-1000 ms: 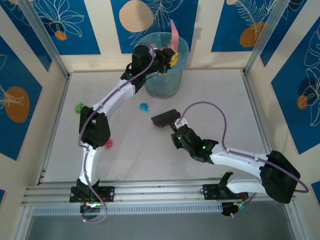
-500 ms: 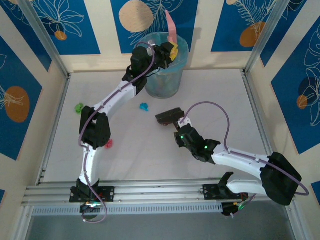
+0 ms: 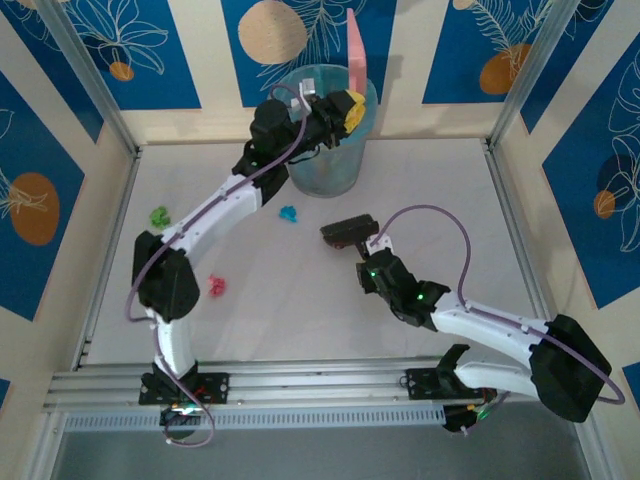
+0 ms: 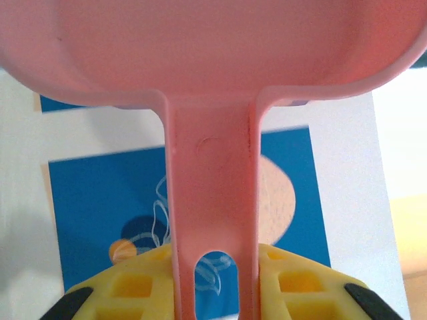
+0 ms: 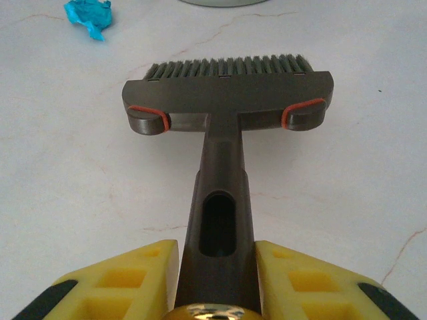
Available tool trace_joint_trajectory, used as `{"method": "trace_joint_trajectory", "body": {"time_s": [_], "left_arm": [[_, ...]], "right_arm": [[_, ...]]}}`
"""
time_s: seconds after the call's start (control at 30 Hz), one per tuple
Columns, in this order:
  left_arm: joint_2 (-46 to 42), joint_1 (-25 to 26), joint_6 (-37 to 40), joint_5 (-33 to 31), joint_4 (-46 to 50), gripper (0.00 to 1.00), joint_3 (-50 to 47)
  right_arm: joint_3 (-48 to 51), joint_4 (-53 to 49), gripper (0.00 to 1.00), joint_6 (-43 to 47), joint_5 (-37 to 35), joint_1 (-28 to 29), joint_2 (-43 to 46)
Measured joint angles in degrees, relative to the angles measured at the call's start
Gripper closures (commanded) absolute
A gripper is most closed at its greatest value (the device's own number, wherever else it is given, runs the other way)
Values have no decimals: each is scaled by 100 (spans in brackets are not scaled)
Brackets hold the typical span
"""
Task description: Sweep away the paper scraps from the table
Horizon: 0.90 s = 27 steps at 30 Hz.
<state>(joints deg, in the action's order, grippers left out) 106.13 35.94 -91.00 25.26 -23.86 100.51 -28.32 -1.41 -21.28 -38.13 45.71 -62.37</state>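
Three paper scraps lie on the white table (image 3: 450, 210): a green one (image 3: 158, 214) at the left, a cyan one (image 3: 289, 214) near the bin and a red one (image 3: 217, 285) by the left arm. My left gripper (image 3: 345, 108) is shut on the handle of the pink dustpan (image 3: 354, 50), which stands upright over the bin. Up close, the dustpan handle (image 4: 212, 200) sits between the yellow jaws of the left gripper (image 4: 215, 283). My right gripper (image 3: 375, 262) is shut on a dark brush (image 3: 347, 230). Its bristles (image 5: 227, 67) are just above the table, right of the cyan scrap (image 5: 89, 15); the right gripper (image 5: 217, 267) clamps the handle.
A translucent blue bin (image 3: 330, 150) stands at the back middle of the table. Metal rails (image 3: 300, 385) run along the near edge, and patterned blue and beige walls (image 3: 60, 150) close in the other sides.
The left arm has swung its elbow to the left and tipped the dustpan more upright above the bin. The right gripper has carried the brush slightly to the right.
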Motion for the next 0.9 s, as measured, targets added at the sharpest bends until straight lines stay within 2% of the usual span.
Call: {"method": "trace_joint_trajectory", "body": {"time_s": [0.23,0.37,0.47,0.6,0.7,0.9], "left_arm": [[-1377,627,1117,221,313,100,-1757],[-2061,1016,2105,164,1095,100,-2594],[-2691,1305,2962,-103,1943,100,-3075],[-3781,1670,4103,-844,2964,100,-3762],[-4428,1751,4664,-1346,3510,100,-4286],[-4625,1788,5248,-2155,4376,100,-5342]], "right_arm": [[149,-131,100,-136,20,-94,341],[269,-164,100,-243,20,-188,660],[372,-184,100,-350,20,-284,872],[479,-306,100,-546,59,-457,1154],[562,-402,100,-684,87,-564,1429],[837,-428,100,-935,173,-831,2028]]}}
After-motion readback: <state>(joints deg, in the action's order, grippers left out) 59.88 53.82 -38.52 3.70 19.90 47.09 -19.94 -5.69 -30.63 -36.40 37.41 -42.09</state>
